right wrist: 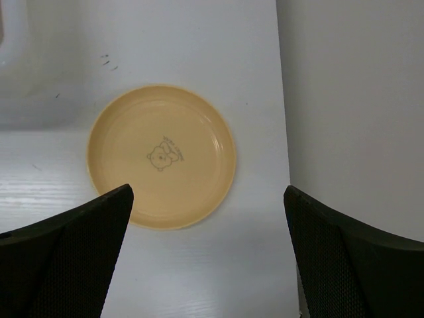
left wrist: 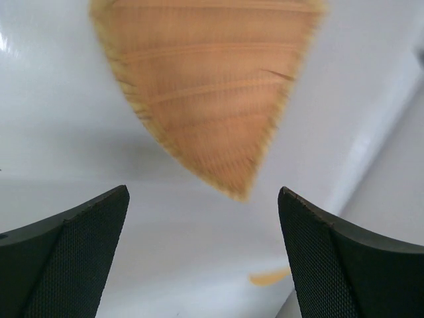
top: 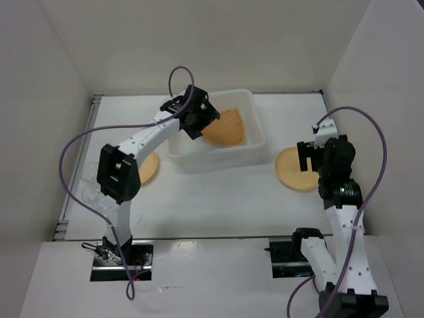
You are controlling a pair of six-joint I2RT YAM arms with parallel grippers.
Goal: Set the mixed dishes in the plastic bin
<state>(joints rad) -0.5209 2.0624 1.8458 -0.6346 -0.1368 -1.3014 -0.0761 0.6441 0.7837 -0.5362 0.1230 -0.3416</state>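
The translucent plastic bin (top: 222, 159) stands at the middle back of the table. The woven-textured orange plate (top: 226, 128) lies inside it, and also shows in the left wrist view (left wrist: 205, 93) on the bin floor (left wrist: 79, 132). My left gripper (top: 199, 120) hangs open and empty over the bin's left part, just off the plate's tip (left wrist: 203, 193). One round pale orange plate (top: 148, 167) lies left of the bin, partly hidden by the left arm. The other round plate (top: 293, 169) lies to the bin's right; my right gripper (top: 311, 156) hovers open above its right edge. Two clear cups (top: 89, 183) show faintly at far left.
White walls enclose the table on the left, back and right; the right wall (right wrist: 351, 99) stands close to the right plate. The left arm's elbow (top: 118, 172) reaches over the left plate. A purple cable (top: 79, 142) loops beside the left arm.
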